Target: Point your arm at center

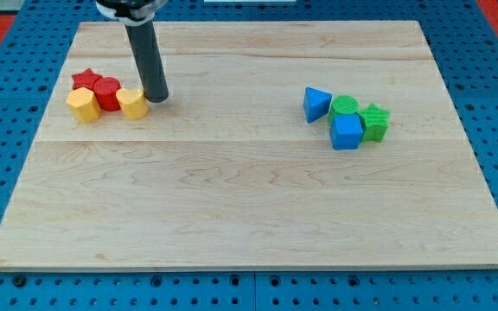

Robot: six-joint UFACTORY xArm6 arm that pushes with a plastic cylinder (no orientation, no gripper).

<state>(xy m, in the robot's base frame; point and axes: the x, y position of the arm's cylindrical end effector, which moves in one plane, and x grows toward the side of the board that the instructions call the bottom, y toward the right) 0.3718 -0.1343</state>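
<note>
The rod's mount is cut off by the view's top edge, the red star [82, 79] sits partly behind the red cylinder [107, 92], and the green cylinder [345, 106] partly behind the blue cube [347, 132]

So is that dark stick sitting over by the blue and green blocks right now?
No, my tip is at the view's upper left, right beside a yellow block in the red-and-yellow cluster, far from the blue triangular block.
</note>
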